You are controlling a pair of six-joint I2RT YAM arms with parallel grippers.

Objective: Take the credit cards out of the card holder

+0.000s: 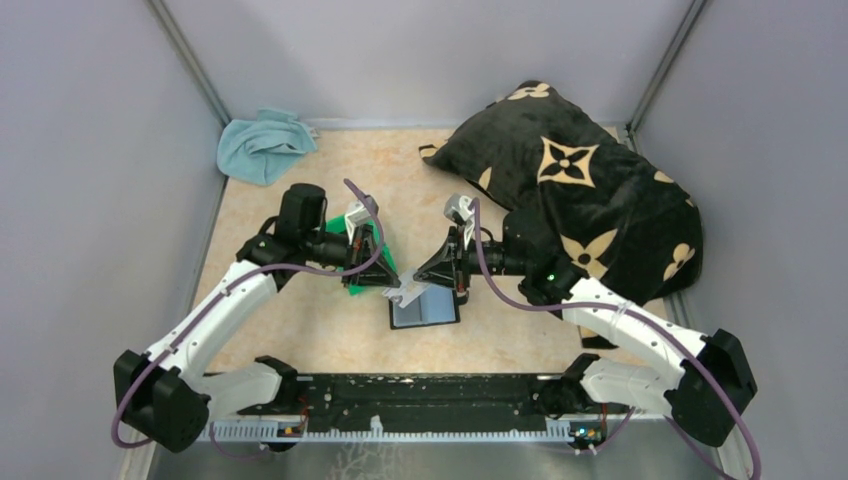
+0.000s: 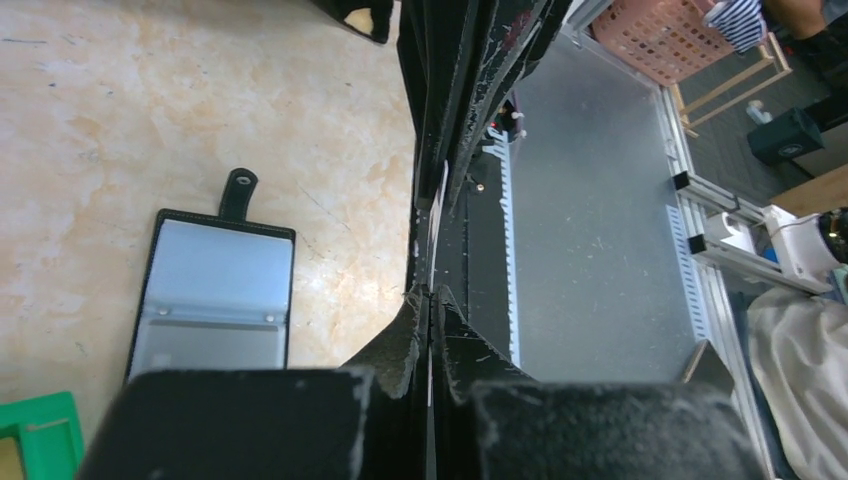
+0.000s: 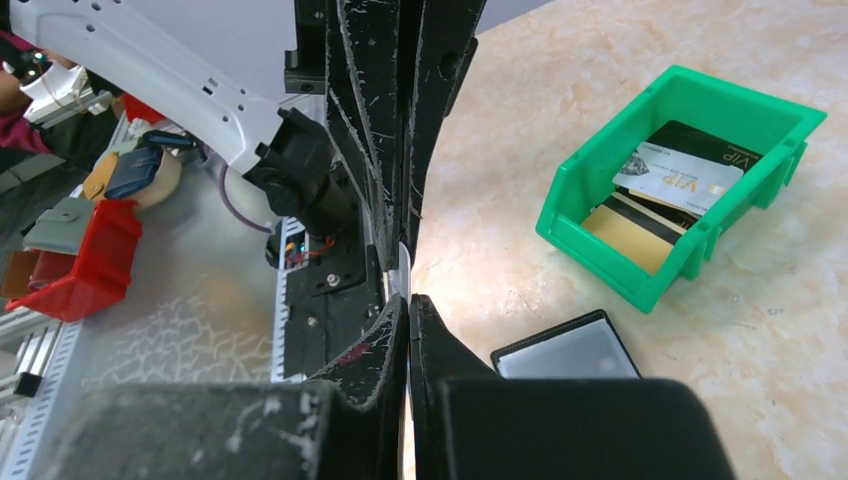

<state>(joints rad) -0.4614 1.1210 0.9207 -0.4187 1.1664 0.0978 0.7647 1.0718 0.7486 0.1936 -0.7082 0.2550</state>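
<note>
The pale grey-white credit card (image 1: 405, 293) hangs on edge high above the far rim of the flat black folding card holder (image 1: 425, 308). The holder lies open on the marbled tan table (image 1: 300, 330) with no card visible in its panels. The card's long axis runs from the left tool (image 1: 388, 288) to the right tool (image 1: 418, 288). The two meet tip to tip, each apparently pressed together on the card. The green plastic bin (image 3: 600, 250), with other cards (image 3: 680, 175) inside, sits just beside the holder on the left tool's side. The left arm is therefore judged nearer for the drop.

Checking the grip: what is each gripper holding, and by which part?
The left gripper and the right gripper both pinch one pale card, at opposite ends.
</note>
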